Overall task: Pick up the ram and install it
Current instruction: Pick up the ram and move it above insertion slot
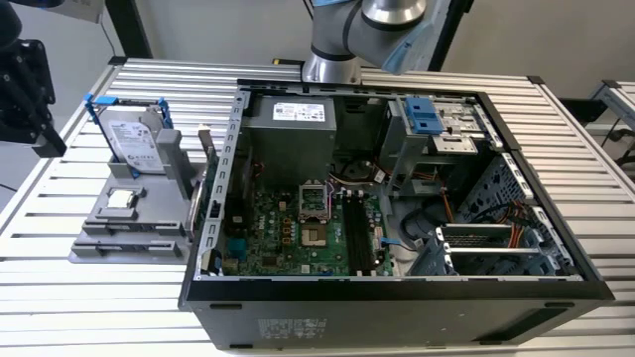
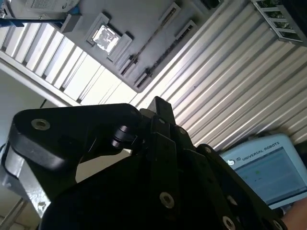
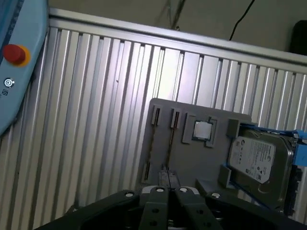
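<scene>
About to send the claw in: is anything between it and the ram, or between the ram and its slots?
In the first wrist view nothing visible blocks the claw from the ram in the tray; the hard drive sits off to one side. The case wall stands between tray and memory slots.
</scene>
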Motion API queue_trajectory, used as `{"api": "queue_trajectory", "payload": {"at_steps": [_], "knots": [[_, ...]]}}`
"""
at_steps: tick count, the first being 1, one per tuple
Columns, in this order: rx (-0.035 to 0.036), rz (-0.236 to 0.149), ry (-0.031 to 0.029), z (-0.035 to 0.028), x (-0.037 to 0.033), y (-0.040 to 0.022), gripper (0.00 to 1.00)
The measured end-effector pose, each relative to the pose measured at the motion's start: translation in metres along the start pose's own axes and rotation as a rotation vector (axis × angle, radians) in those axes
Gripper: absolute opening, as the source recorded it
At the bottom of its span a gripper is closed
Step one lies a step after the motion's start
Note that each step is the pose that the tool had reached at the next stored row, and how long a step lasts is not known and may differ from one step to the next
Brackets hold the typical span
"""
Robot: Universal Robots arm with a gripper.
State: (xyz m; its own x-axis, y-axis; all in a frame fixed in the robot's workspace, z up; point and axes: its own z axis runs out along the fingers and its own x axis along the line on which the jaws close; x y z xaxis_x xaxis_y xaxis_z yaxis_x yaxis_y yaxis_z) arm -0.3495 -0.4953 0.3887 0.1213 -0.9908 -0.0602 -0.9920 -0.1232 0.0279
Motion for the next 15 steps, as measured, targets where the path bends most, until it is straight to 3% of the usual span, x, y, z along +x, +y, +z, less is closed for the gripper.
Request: {"api": "queue_trajectory", "payload": {"at_steps": [6,11,12,15], "knots": [[0.006,0.1,-0.0028,0.001,0.0002,0.0,0.0],[0.0065,0.103,-0.0029,0.001,0.0001,0.0,0.0],[0.0066,0.103,-0.0029,0.001,0.0002,0.0,1.0],[0.0067,0.103,-0.0029,0.001,0.0002,0.0,1.0]]}}
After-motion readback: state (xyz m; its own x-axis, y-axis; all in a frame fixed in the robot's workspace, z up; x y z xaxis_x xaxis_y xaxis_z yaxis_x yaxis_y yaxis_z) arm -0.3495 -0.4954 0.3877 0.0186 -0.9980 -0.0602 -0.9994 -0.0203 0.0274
